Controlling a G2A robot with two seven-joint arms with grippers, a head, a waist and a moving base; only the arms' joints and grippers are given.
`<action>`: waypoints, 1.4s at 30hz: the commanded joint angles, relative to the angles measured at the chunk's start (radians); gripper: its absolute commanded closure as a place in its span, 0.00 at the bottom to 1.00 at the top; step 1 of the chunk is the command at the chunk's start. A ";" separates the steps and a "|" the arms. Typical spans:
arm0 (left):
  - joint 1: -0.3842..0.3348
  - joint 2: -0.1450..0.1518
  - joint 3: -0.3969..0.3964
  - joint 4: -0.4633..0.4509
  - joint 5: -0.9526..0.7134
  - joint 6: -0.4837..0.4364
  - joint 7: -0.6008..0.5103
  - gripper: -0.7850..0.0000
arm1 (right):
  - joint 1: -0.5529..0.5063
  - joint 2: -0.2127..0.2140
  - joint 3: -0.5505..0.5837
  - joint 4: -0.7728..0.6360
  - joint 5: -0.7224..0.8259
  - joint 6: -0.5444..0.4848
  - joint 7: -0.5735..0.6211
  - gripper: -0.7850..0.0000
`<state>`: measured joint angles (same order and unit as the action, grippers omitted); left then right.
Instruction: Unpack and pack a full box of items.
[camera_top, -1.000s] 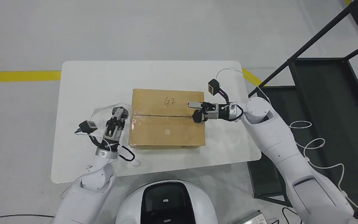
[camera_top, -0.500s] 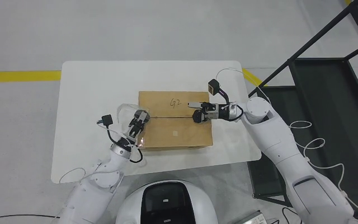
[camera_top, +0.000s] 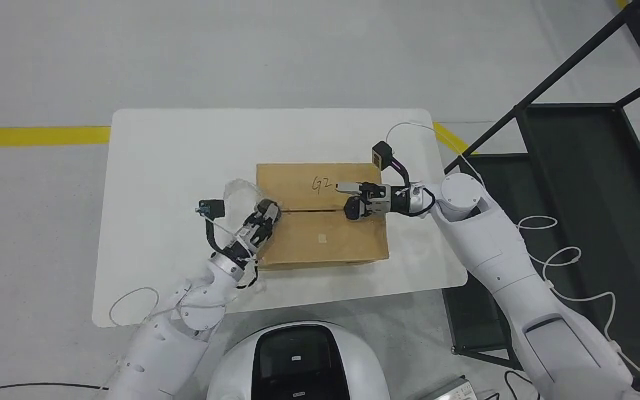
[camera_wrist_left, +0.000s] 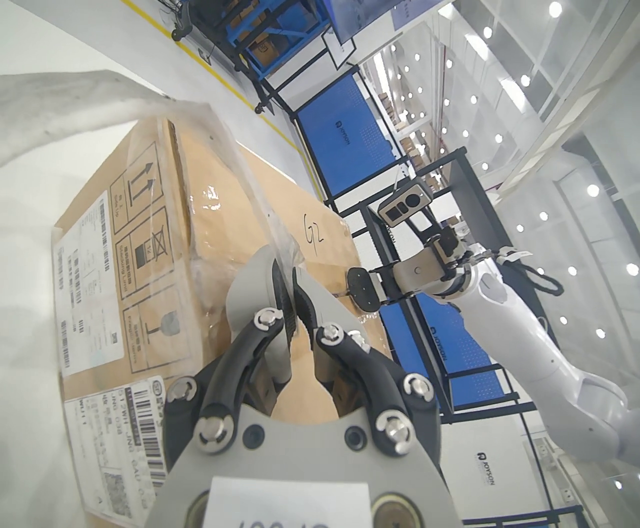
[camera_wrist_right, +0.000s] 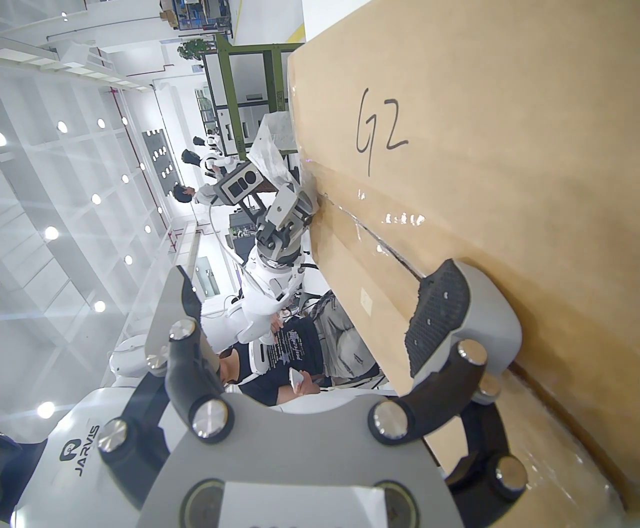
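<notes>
The brown cardboard box (camera_top: 320, 235) sits flat on the white table (camera_top: 160, 170), a little right of the middle, with its long axis running across from one arm to the other. The left end effector (camera_top: 264, 214) is at the box's left end, level with the centre seam (camera_top: 310, 211). It is clenched on a clear strip of packing tape (camera_wrist_left: 255, 200) that lifts off the box's top edge and curls away over the table. The right end effector (camera_top: 350, 197) is over the other half of the lid with its fingers spread wide. One pad lies flat on the cardboard just beside the seam, and the other is clear of it.

To my eye everything turns on that seam. It runs straight from the left end effector toward the right one, so the peel has to travel along that line. The left arm has the free end, and the right looks placed to pin the box while it pulls. The flaps are shut, so unpacking has barely begun.
</notes>
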<state>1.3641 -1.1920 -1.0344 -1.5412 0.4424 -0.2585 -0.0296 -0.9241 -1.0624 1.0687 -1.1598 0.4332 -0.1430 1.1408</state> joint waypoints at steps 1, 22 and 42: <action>-0.002 -0.002 0.005 0.001 0.014 0.011 -0.002 0.50 | 0.000 0.000 0.000 0.000 0.000 0.000 0.000 0.00; 0.018 -0.015 0.012 -0.109 0.107 0.021 0.012 0.00 | 0.000 0.000 0.000 0.000 0.000 0.000 0.000 0.00; 0.050 -0.019 -0.078 -0.176 0.023 -0.014 0.033 0.00 | -0.113 0.031 0.159 -0.008 0.112 -0.082 -0.008 0.00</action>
<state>1.4134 -1.2109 -1.1086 -1.7177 0.4705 -0.2720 0.0095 -1.0326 -1.0331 1.2192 -1.1687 0.5438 -0.2220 1.1359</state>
